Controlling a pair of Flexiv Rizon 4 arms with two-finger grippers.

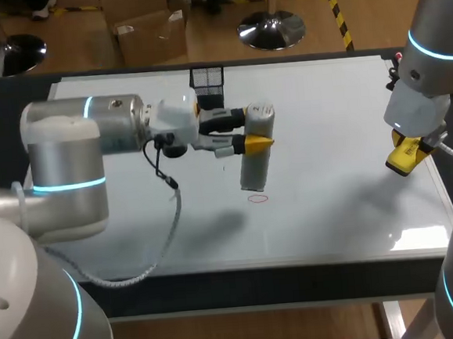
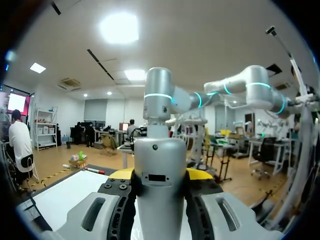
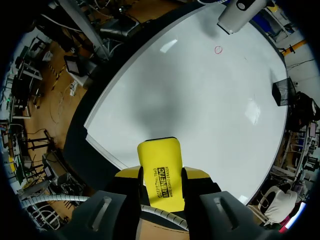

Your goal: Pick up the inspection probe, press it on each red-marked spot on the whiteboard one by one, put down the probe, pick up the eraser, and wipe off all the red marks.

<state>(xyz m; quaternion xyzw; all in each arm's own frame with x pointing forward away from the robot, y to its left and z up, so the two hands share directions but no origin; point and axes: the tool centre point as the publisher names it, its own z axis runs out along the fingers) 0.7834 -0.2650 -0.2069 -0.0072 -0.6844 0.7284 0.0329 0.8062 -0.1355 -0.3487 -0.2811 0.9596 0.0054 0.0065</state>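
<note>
Probe (image 1: 257, 158) clamped in left end effector (image 1: 253, 130); centre tip over red mark (image 1: 258, 198), lower straight, press gently. Right end effector (image 3: 160, 186) grips eraser (image 3: 157, 160).

Dark table (image 1: 259, 285) carries a whiteboard (image 1: 342, 145) covering nearly all of it. One red circle mark (image 1: 258, 198) on the board, near centre toward 6 o'clock. Black mesh holder (image 1: 207, 77) at the 12 o'clock edge.

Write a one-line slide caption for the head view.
Left gripper holds the grey probe near a red mark on the whiteboard; right gripper holds the yellow eraser.
</note>
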